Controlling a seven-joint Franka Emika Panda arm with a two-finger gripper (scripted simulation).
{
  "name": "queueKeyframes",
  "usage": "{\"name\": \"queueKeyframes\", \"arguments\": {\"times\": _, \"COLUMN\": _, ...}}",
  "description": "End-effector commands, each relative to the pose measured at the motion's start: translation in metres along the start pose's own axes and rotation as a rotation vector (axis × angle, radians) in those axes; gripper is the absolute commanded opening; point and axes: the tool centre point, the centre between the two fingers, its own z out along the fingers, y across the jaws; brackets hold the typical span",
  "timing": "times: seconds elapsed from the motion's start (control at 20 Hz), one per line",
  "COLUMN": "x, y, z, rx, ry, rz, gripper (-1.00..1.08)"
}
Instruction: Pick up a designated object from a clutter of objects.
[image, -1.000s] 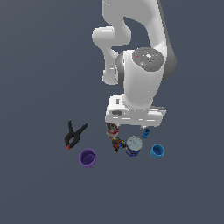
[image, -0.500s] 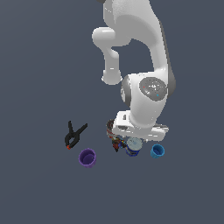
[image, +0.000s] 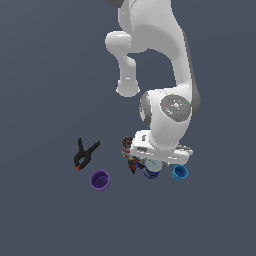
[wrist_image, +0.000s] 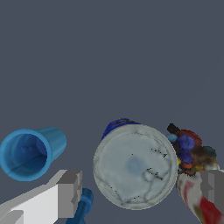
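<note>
The dark blue can (wrist_image: 134, 166) stands upright low in the wrist view's frame, its pale silver-white top facing the camera, so its long axis runs straight toward the lens and only a sliver of blue wall shows at its upper edge. It sits between the two grey fingertips (wrist_image: 69, 194) of the gripper (wrist_image: 142, 192), which stand spread apart, one at the lower left and one at the lower right edge, with nothing held; the can's lid fills most of the gap between them, so a straight descent looks to be what the grasp needs. In the exterior view the can (image: 152, 169) is mostly visible just below the white hand, lower centre right of the frame. Crowding is the concern: the red-and-white can (wrist_image: 199, 203) lies just beside the right-hand fingertip, seemingly in its path, and the small multicoloured piece (wrist_image: 190, 148) sits near the blue can's rim above it. A light blue cup (wrist_image: 29, 153) lies apart at the left, and a second, darker blue item (wrist_image: 83, 206) shows by the left fingertip. The purple cup (image: 99, 180) and black spring clamp (image: 84, 155) lie well apart at the exterior view's lower left.
</note>
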Motion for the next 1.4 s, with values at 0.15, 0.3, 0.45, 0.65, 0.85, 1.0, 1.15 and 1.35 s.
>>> {"name": "queueKeyframes", "arguments": {"times": 0.15, "x": 0.000, "y": 0.000, "z": 0.019, "rx": 0.000, "ry": 0.000, "rz": 0.001, "gripper": 1.00}}
{"name": "queueKeyframes", "arguments": {"times": 0.3, "x": -0.001, "y": 0.000, "z": 0.035, "rx": 0.000, "ry": 0.001, "rz": 0.002, "gripper": 1.00}}
{"name": "queueKeyframes", "arguments": {"times": 0.45, "x": -0.001, "y": 0.000, "z": 0.046, "rx": 0.000, "ry": 0.001, "rz": 0.003, "gripper": 1.00}}
{"name": "queueKeyframes", "arguments": {"times": 0.65, "x": 0.001, "y": 0.000, "z": 0.050, "rx": 0.000, "ry": 0.001, "rz": 0.003, "gripper": 1.00}}
{"name": "queueKeyframes", "arguments": {"times": 0.85, "x": 0.001, "y": 0.000, "z": 0.050, "rx": 0.000, "ry": 0.001, "rz": 0.003, "gripper": -1.00}}
{"name": "queueKeyframes", "arguments": {"times": 1.0, "x": 0.001, "y": 0.000, "z": 0.050, "rx": 0.000, "ry": 0.001, "rz": 0.003, "gripper": -1.00}}
{"name": "queueKeyframes", "arguments": {"times": 1.15, "x": 0.001, "y": 0.000, "z": 0.050, "rx": 0.000, "ry": 0.001, "rz": 0.003, "gripper": -1.00}}
{"name": "queueKeyframes", "arguments": {"times": 1.35, "x": -0.001, "y": 0.001, "z": 0.047, "rx": 0.000, "ry": 0.000, "rz": 0.002, "gripper": -1.00}}
